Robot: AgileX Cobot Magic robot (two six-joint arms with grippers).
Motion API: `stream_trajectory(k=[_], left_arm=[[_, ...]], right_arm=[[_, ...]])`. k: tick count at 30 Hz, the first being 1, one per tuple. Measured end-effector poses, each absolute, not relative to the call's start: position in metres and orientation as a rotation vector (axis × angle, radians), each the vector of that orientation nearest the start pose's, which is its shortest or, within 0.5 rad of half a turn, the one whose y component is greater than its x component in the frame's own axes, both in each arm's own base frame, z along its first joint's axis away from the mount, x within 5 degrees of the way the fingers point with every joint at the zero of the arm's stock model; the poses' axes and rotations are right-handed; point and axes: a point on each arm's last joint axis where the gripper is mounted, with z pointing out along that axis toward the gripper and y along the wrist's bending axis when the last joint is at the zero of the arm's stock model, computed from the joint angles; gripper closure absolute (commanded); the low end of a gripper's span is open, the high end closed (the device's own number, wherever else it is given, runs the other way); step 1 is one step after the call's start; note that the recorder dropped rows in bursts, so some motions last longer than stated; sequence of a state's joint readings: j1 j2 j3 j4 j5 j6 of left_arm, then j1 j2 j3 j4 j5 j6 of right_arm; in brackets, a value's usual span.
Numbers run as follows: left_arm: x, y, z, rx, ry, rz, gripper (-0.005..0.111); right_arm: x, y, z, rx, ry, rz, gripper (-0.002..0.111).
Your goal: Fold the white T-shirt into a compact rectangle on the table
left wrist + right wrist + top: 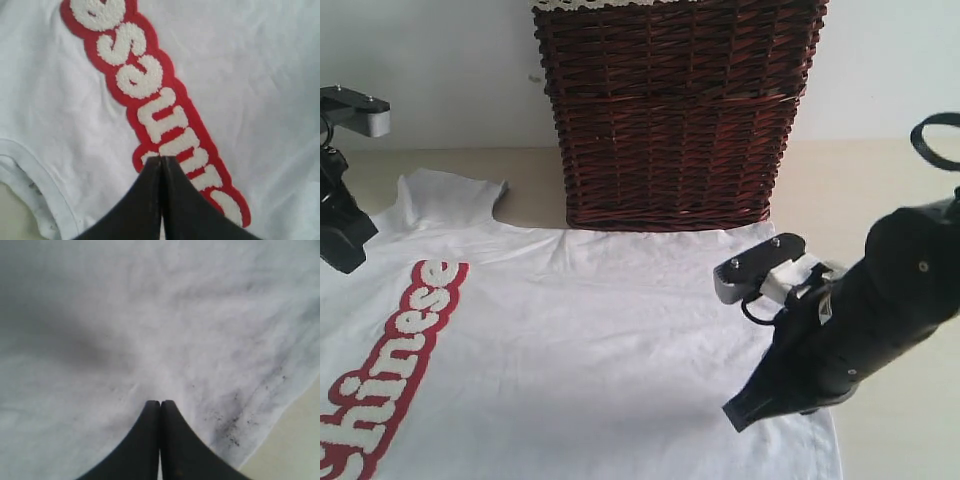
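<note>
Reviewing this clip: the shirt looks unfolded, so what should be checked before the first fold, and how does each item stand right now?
1. White T-shirt spread flat on the table: ok, where visible.
2. Left gripper open for a grasp: not ok, jaws shut above the red lettering.
3. Right gripper open: not ok, jaws shut over plain cloth near the shirt's edge.
4. Jaws free of cloth: ok, no fabric seen pinched in either wrist view.
5. Jaw tips touching the cloth: left not ok, it is above it; right, cannot tell.
6. Wicker basket not pinning the shirt: cannot tell, its base meets the shirt's far edge.
</note>
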State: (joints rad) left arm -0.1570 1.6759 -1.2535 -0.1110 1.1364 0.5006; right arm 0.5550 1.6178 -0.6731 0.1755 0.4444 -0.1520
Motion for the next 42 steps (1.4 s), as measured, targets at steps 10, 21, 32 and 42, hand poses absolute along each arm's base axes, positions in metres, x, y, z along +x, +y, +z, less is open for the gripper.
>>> stream_trajectory(k=[10,21,32,42], left_arm=[[0.325,-0.060,0.249,0.783,2.823,-0.105,0.107],[0.309,-0.062,0.248,0.918,2.935,-0.204,0.082],[0.277,-0.092,0.251,1.161,2.864,-0.295,0.049],[0.267,-0.079,0.198,0.836,3.220,0.212,0.049]], right_arm=[[0.227,0.116,0.104,-0.585,2.851,0.137,0.108],[0.242,0.075,0.104,-0.357,2.892,0.015,0.108],[0.235,0.067,0.172,-0.288,2.629,0.066,0.108],[0.213,0.062,0.221,-0.197,2.378,0.175,0.108]])
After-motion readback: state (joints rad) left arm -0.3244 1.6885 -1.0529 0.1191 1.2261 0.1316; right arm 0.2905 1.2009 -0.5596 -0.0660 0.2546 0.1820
